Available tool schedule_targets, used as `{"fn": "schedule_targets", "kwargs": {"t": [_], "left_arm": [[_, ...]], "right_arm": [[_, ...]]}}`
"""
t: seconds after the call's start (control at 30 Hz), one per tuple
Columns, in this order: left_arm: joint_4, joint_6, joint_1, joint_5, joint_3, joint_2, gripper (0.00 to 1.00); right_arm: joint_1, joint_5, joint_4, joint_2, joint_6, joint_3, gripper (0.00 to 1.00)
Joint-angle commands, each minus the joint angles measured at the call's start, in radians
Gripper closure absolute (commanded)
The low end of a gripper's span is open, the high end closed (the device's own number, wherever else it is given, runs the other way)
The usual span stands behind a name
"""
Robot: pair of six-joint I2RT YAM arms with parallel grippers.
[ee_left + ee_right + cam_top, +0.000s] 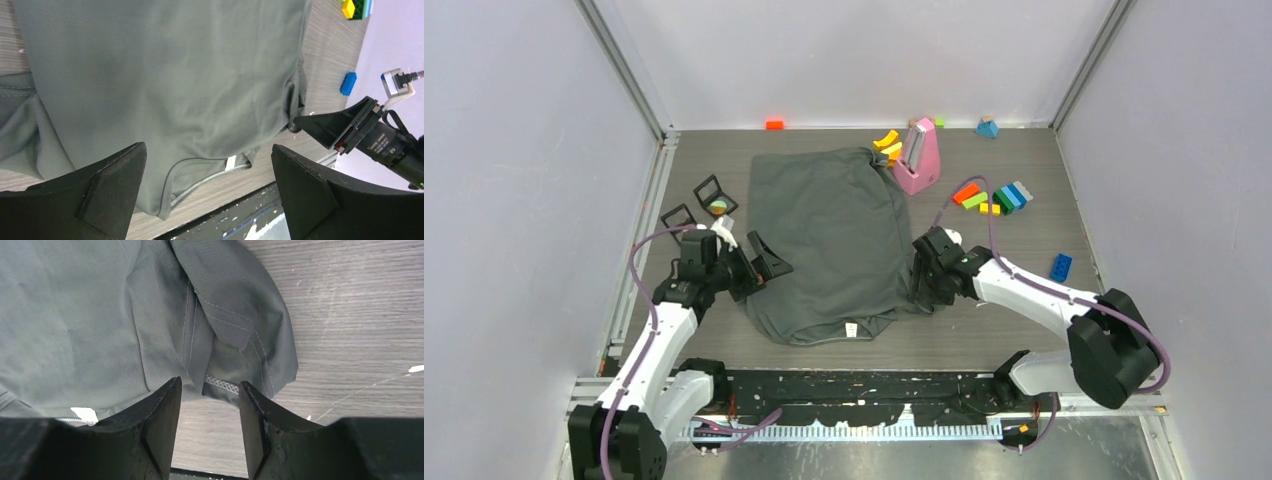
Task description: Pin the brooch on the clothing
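The dark grey T-shirt (834, 235) lies flat in the middle of the grey tabletop (704, 150). Its neck points to the near edge, and a small white label (851, 328) shows inside the neck. The bottom of the shirt reaches the far side, next to a pink thing (919, 158) that stands there.

The left end effector (769, 262) is at the left edge of the shirt. In its own camera, the two black fingers (110, 185) are spread wide apart, and nothing is between them. The shirt lies under them.

The right end effector (919, 285) is at the right side of the shirt, by the near sleeve. Its fingers (160, 425) have a small gap between them. The folded sleeve lies just past the tips. Nothing is held in the gap.

Two little black boxes (696, 205) sit on the left of the tabletop, near the left arm. One has a small round colourful thing (718, 207) in it, too small to make out.

Bright toy blocks (999, 197) lie far right of the shirt. One blue block (1060, 266) sits by itself, near the right arm. One orange block (774, 124) is by the far wall.
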Motion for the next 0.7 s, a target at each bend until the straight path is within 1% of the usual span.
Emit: {"fn": "schedule_targets", "kwargs": {"t": [0.0, 0.07, 0.13, 0.17, 0.2, 0.23, 0.27, 0.3, 0.37, 0.47, 0.53, 0.6, 0.63, 0.67], "left_arm": [[0.16, -0.025, 0.004, -0.081, -0.036, 0.028, 0.0], [0.199, -0.035, 0.004, -0.095, -0.056, 0.046, 0.0], [0.229, -0.048, 0.004, -0.109, -0.076, 0.072, 0.0], [0.237, -0.051, 0.004, -0.114, -0.079, 0.086, 0.01], [0.246, -0.051, 0.004, -0.116, -0.082, 0.1, 0.0], [0.249, -0.05, 0.004, -0.116, -0.082, 0.118, 0.0], [0.249, -0.048, 0.004, -0.118, -0.08, 0.13, 0.0], [0.249, -0.042, 0.004, -0.118, -0.08, 0.142, 0.0], [0.253, -0.037, 0.004, -0.125, -0.082, 0.163, 0.0], [0.238, -0.026, 0.004, -0.151, -0.092, 0.18, 0.0], [0.22, -0.016, 0.004, -0.179, -0.101, 0.174, 0.0], [0.206, -0.011, 0.004, -0.203, -0.118, 0.157, 0.0], [0.2, -0.01, 0.004, -0.209, -0.126, 0.145, 0.0], [0.194, -0.01, 0.004, -0.213, -0.137, 0.131, 0.0]], "right_arm": [[0.022, 0.04, 0.09, 0.05, 0.003, 0.019, 0.5], [0.032, 0.034, 0.105, 0.073, 0.007, 0.017, 0.54], [0.037, 0.047, 0.102, 0.089, 0.006, 0.02, 0.61], [0.038, 0.057, 0.096, 0.095, 0.008, 0.025, 0.7], [0.038, 0.08, 0.081, 0.096, 0.008, 0.029, 0.75], [0.038, 0.094, 0.069, 0.09, 0.008, 0.039, 0.83], [0.038, 0.13, 0.036, 0.086, 0.008, 0.046, 0.88], [0.037, 0.17, 0.019, 0.071, 0.004, 0.064, 0.94], [0.024, 0.218, -0.032, 0.047, -0.015, 0.091, 0.99], [-0.032, 0.227, -0.103, 0.013, -0.079, 0.129, 1.0], [-0.102, 0.209, -0.133, 0.002, -0.126, 0.154, 1.0], [-0.192, 0.176, -0.143, 0.005, -0.172, 0.167, 0.99], [-0.258, 0.161, -0.147, 0.008, -0.184, 0.171, 0.99], [-0.286, 0.16, -0.148, 0.02, -0.205, 0.174, 0.98]]}}
